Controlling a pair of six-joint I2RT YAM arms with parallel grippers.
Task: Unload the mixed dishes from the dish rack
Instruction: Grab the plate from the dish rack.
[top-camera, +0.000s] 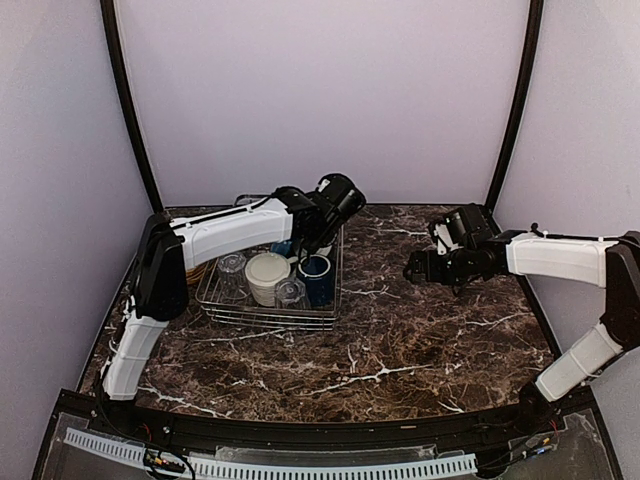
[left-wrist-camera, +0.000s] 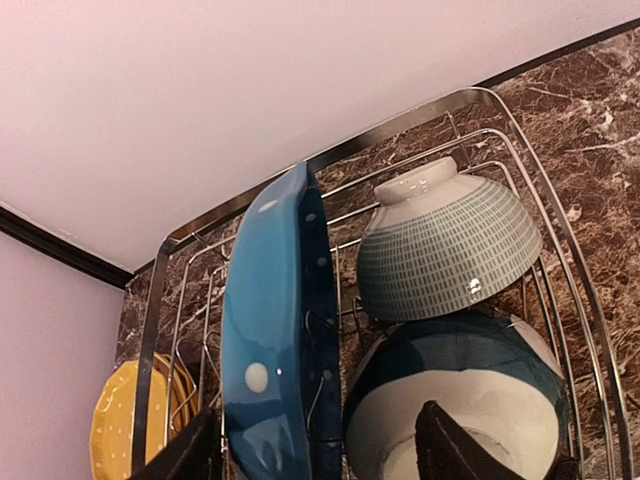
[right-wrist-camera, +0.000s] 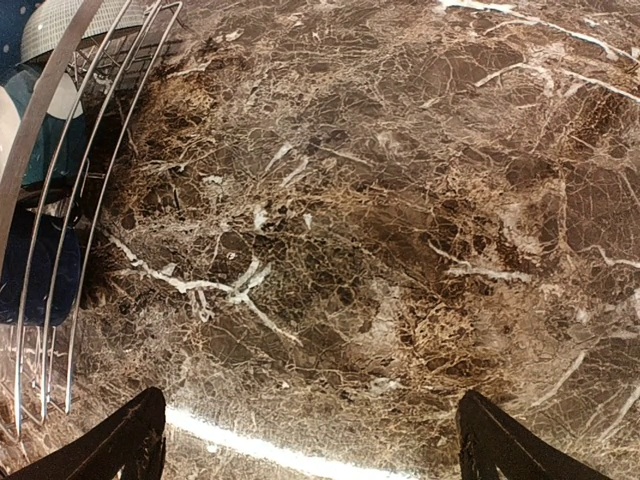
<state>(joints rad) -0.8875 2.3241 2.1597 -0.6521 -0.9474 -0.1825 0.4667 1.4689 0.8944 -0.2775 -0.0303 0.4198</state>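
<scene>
Left fingers (left-wrist-camera: 190, 455) part-open astride blue dotted plate (left-wrist-camera: 275, 330); plate upright on edge in dish rack (left-wrist-camera: 150, 340). Right fingers (right-wrist-camera: 120, 445) wide.

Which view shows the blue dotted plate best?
Left wrist: the blue dotted plate stands on edge in the dish rack, seen close up. Top external shows only a blue sliver beneath the left arm; right wrist catches a dotted corner at its edge.

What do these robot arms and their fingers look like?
The left arm and right arm have smooth white tubular shells joined by bulky black joints, with thin dark cables along them. Each ends in black, wedge-shaped fingers; no markings show.
</scene>
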